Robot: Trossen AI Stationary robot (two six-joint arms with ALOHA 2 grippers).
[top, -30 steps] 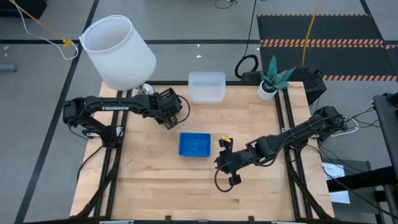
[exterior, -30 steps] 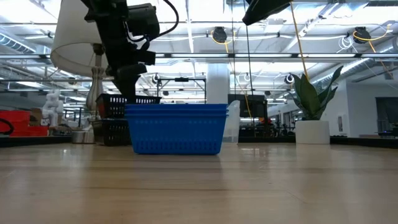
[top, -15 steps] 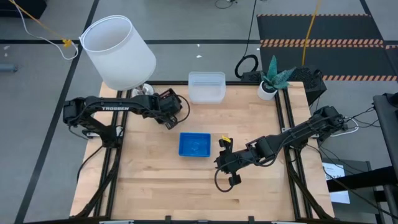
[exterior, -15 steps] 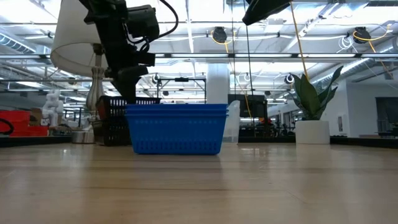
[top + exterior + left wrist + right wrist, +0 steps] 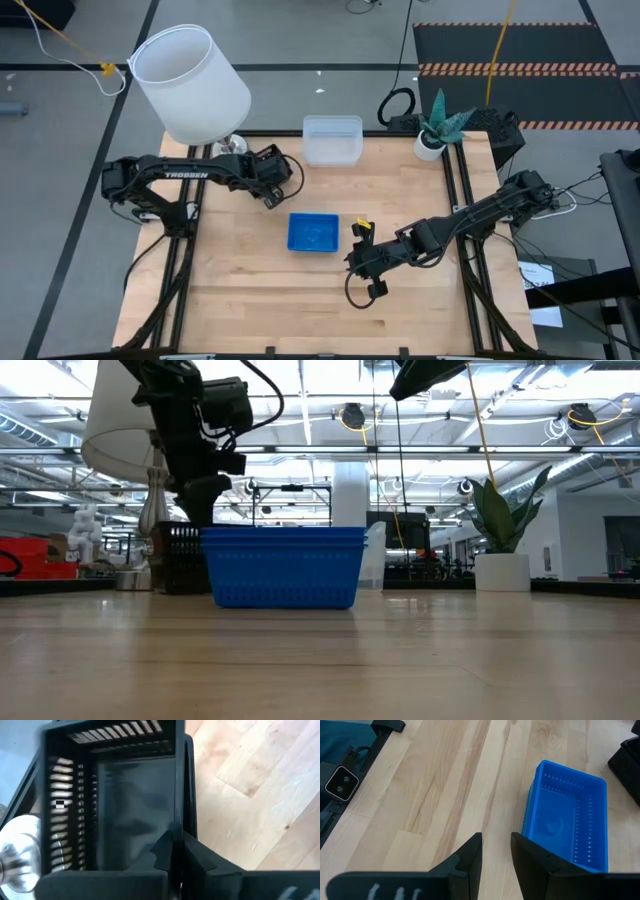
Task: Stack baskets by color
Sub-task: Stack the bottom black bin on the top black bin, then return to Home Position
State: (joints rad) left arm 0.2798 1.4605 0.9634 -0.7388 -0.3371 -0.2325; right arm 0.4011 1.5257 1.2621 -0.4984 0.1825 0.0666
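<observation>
The left claw point(image 5: 175, 855) sits near the far left corner of the bench point(image 5: 250, 300), its fingers pinched narrow on the side wall of a black basket point(image 5: 120, 795) with slatted sides. That black basket rests just beside the shiny base of the white lamp point(image 5: 190, 80); in the low view it shows dark behind the blue one, under the left arm. The blue baskets point(image 5: 313, 232) lie nested together at the middle of the bench, empty and upright. The clear baskets point(image 5: 332, 139) stand at the far edge, near the small potted plant point(image 5: 437, 125). The right claw point(image 5: 496, 852) hovers above bare wood just right of the blue stack, its fingers a narrow gap apart with nothing between them
</observation>
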